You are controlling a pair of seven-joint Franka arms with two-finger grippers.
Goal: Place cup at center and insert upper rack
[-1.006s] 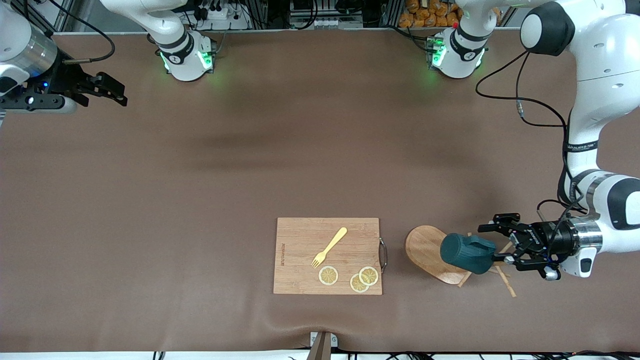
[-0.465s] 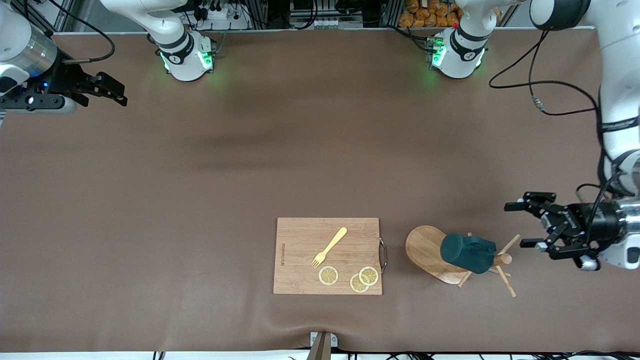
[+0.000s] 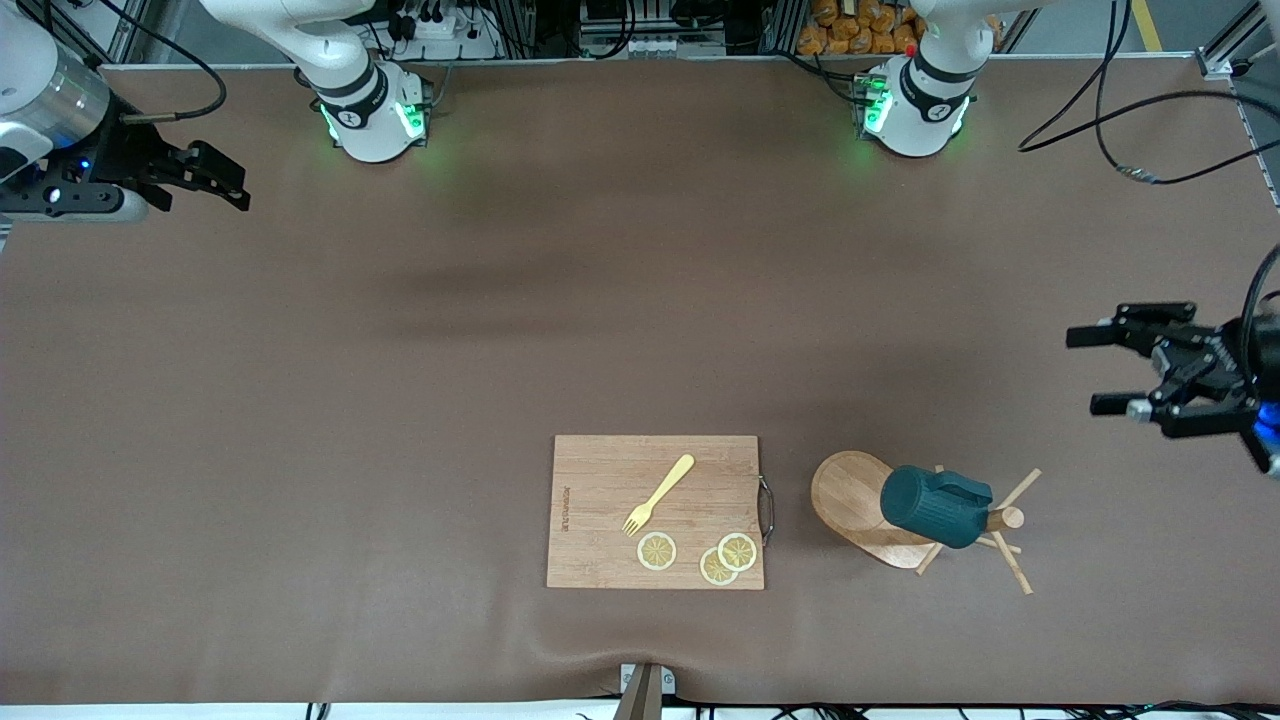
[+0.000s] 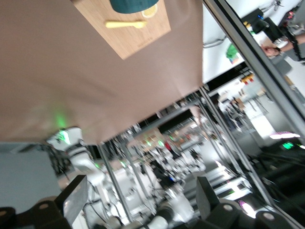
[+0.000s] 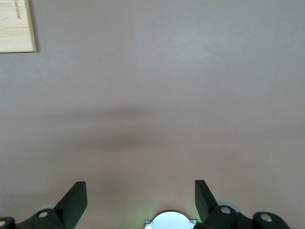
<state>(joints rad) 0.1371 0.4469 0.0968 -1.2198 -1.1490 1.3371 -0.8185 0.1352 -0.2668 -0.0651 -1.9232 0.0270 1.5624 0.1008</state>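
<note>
Nearest the front camera, the cutting board [image 3: 655, 511] lies on the bench [image 3: 400, 400] with a yellow fork [image 3: 659, 493] and three lemon slices [image 3: 657, 551] on it, unchanged from a second ago. Beside it, toward the left arm's end of the bench, the upper rack [image 3: 870, 508] stands upright, and the cup [image 3: 934, 507] rests on its post, just where it was before.

The left hand [image 3: 1112, 370] has drawn away from the cup: a second ago it was at the cup, and now it hangs empty over bare bench at the left arm's end, its fingers spread wide.

The right hand [image 3: 215, 180] waits over its own end of the bench, fingers parted and empty, unmoved.
</note>
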